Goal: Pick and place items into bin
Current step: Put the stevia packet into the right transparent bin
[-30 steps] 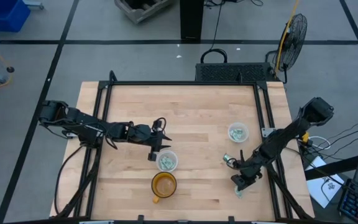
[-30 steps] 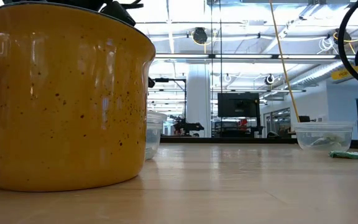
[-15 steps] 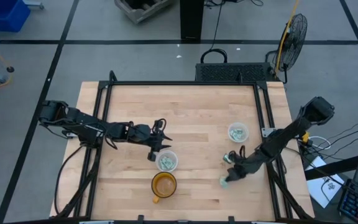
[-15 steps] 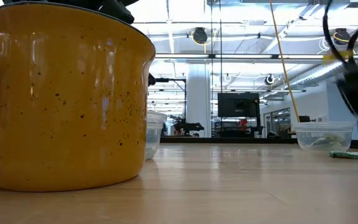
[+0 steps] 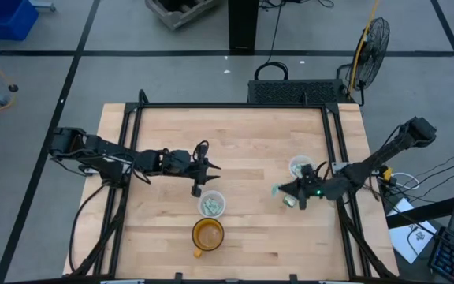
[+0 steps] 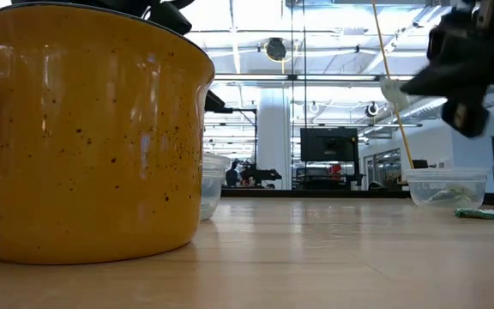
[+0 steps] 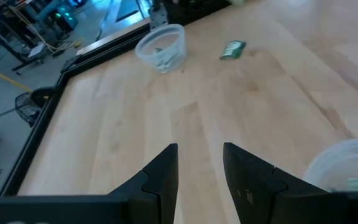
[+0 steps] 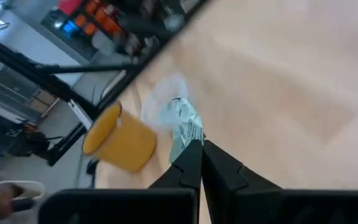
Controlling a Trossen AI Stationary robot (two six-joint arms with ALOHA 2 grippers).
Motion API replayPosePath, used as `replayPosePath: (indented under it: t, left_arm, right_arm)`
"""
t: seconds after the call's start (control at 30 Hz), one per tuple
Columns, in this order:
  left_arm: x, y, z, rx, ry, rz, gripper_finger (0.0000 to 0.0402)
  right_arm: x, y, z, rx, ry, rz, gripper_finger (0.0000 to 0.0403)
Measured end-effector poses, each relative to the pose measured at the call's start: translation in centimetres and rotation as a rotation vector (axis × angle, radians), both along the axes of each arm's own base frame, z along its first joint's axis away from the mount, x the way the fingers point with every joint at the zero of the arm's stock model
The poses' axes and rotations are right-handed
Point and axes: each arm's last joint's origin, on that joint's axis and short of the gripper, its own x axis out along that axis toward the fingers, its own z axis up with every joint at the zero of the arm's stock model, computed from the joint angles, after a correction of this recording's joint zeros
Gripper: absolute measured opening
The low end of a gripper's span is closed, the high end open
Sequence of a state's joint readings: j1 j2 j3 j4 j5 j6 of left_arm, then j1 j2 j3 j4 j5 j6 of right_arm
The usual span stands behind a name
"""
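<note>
My right gripper (image 5: 279,192) hangs above the table, right of the middle, shut on a pale green-and-white packet (image 8: 185,126). In the low view that packet (image 6: 392,89) is well above the wood. Another packet (image 5: 290,203) lies flat on the table close by, also seen as packet (image 7: 233,48). A clear cup (image 5: 212,205) with packets in it stands on its base near the yellow mug (image 5: 207,235). A second clear cup (image 5: 300,167) holds packets on the right. My left gripper (image 7: 200,155) is open, just on the far side of the first cup. My right gripper pinches the packet by its lower end (image 8: 183,144) between the two fingertips (image 8: 192,160). The rest of the packet sticks out past the tips. It is lifted clear of the table.
The yellow mug (image 6: 93,129) fills the left of the low view, with the clear cup (image 6: 213,184) behind it. A black frame (image 5: 339,142) runs along the table's edges. Bare wood lies across the far half and the middle.
My right gripper has come up from the table's near right corner with the packet, lifted it clear, and carried it left and toward the far edge, turning level as it went. The packet lying on the table has stayed put.
</note>
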State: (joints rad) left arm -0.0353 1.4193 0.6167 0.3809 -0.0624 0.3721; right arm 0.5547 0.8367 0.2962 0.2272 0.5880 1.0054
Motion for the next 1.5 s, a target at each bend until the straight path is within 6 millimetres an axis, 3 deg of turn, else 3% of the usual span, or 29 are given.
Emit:
replayPosePath:
  t: [0.23, 0.4, 0.5, 0.77, 0.9, 1.1, 1.2, 1.33, 1.5]
  left_arm:
    - [0.1, 0.7, 0.3, -0.001, -0.033, 0.026, 0.0134]
    - [0.2, 0.8, 0.4, -0.001, -0.044, 0.028, 0.0134]
    - [0.2, 0.8, 0.4, -0.001, -0.045, 0.028, 0.0134]
    - [0.5, 0.8, 1.3, 0.053, -0.145, 0.000, 0.0134]
    - [0.8, 0.8, 2.0, 0.034, -0.182, 0.005, 0.0134]
    - [1.3, 0.8, 2.8, 0.003, -0.160, 0.016, 0.0134]
    - [1.6, 0.8, 3.4, -0.006, -0.175, 0.019, 0.0134]
    - [1.7, 0.8, 3.5, -0.046, -0.171, 0.034, 0.0134]
    - [1.6, 0.8, 3.1, -0.038, -0.133, 0.034, 0.0134]
  right_arm:
    - [-1.3, -2.2, 4.0, -0.467, -0.120, -0.060, 0.0000]
    - [-2.4, -3.9, 5.7, -0.993, 0.035, -0.228, 0.0000]
    - [-2.9, -4.8, 6.2, -1.128, 0.136, -0.332, 0.0000]
    - [-2.4, -6.5, 6.5, -1.058, -0.013, -0.174, 0.0000]
    - [-2.4, -8.2, 6.9, -1.090, 0.101, -0.234, 0.0000]
    - [-1.9, -10.1, 9.8, -1.137, 0.278, -0.186, 0.0000]
    - [-1.9, -10.8, 10.0, -1.023, 0.446, -0.128, 0.0000]
    - [-2.8, -10.9, 7.2, -0.739, 0.673, -0.029, 0.0000]
    - [-1.5, -10.2, 6.9, -0.631, 0.532, 0.214, 0.0000]
